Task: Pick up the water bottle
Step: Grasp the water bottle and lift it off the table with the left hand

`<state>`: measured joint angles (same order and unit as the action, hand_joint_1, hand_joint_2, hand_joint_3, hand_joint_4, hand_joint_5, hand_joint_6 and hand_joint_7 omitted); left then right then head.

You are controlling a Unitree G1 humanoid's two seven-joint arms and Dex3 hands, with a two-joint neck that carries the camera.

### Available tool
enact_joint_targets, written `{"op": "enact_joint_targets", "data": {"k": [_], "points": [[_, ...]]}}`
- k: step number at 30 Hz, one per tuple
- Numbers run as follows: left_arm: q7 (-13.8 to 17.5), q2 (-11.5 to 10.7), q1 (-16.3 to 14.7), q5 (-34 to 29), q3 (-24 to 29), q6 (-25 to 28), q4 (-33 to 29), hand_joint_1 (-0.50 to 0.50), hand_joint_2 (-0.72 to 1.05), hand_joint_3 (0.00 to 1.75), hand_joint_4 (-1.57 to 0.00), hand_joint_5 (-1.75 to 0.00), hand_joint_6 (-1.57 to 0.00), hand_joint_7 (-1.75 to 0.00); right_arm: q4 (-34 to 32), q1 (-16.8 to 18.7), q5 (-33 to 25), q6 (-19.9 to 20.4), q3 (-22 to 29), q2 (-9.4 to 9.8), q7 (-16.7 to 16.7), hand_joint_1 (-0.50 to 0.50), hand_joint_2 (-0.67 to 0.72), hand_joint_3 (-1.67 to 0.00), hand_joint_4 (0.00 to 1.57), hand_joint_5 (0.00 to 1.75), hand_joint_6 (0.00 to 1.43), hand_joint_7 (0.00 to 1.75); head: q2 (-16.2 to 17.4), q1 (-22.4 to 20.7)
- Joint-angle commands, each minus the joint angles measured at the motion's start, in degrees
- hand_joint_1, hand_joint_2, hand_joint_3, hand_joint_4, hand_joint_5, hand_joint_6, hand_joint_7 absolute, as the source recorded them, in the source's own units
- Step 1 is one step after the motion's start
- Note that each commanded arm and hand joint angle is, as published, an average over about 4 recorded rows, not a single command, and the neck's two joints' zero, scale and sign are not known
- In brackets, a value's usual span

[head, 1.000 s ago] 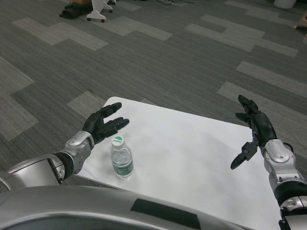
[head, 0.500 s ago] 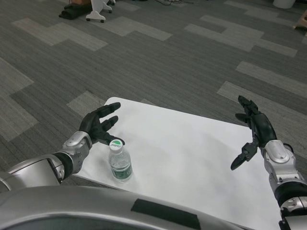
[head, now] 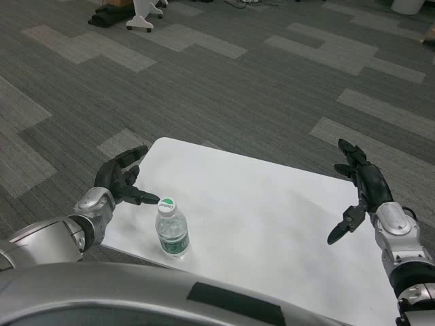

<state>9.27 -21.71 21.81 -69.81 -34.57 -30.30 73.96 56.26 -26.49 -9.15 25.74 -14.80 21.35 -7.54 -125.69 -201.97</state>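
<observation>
A small clear water bottle [head: 172, 229] with a green label and a white cap stands upright near the front left corner of the white table [head: 272, 217]. My left hand [head: 122, 181] hovers just left of the bottle's cap, fingers spread, one fingertip reaching close to the cap; whether it touches the cap I cannot tell. It holds nothing. My right hand [head: 358, 190] hangs over the table's right edge, far from the bottle, with its fingers apart and empty.
The table's left edge runs just under my left hand, and its front edge lies just below the bottle. Grey patterned carpet [head: 224, 88] surrounds the table. A white wheeled base [head: 143, 15] stands far off at the top left.
My left hand has drawn back to the left and lowered, from above and behind the bottle to beside its cap. The bottle and my right hand have stayed put.
</observation>
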Motion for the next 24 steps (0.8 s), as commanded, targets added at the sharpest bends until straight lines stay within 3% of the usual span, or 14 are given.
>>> {"op": "enact_joint_targets", "data": {"k": [1,7,13,17,24], "points": [[0.0,-1.3,0.6,-0.3,0.2,0.3,0.3,0.5,-0.37,0.04,-0.21,0.0,-0.63,0.0,0.1,0.3,-0.3,-0.3,0.0,-0.17,-0.1,-0.33,0.6,-0.16,0.0,0.78,0.0,0.07,0.0,0.0],[1.0,-2.4,-2.3,0.7,-0.1,0.4,0.1,0.5,-0.3,0.09,-0.22,0.0,-0.67,0.0,0.1,0.3,-0.3,-0.3,0.1,0.05,-0.3,-0.3,0.6,-0.16,0.0,0.8,0.0,0.07,0.5,-0.3],[4.4,-4.3,-4.7,3.0,-0.1,0.4,-1.1,0.5,-0.19,0.04,-0.28,0.0,-0.71,0.0,0.2,0.3,-0.3,-0.3,0.1,0.2,-0.7,-0.29,0.6,-0.16,0.0,0.78,0.0,0.07,1.1,-1.4],[5.2,-4.8,-5.8,3.1,0.7,0.4,-0.8,0.5,-0.19,0.09,-0.36,0.0,-0.85,0.0,0.5,0.2,-0.3,-0.3,0.1,0.27,-0.9,-0.29,0.6,-0.16,0.0,0.78,0.0,0.07,1.3,-2.1],[8.5,-5.7,-7.2,6.1,0.3,2.8,-1.4,0.5,-0.19,0.04,-0.32,0.0,-0.63,0.0,1.0,0.1,-0.3,-0.3,-0.1,0.27,-1.1,-0.29,0.6,-0.16,0.0,0.78,0.0,0.07,1.6,-2.6]]}}
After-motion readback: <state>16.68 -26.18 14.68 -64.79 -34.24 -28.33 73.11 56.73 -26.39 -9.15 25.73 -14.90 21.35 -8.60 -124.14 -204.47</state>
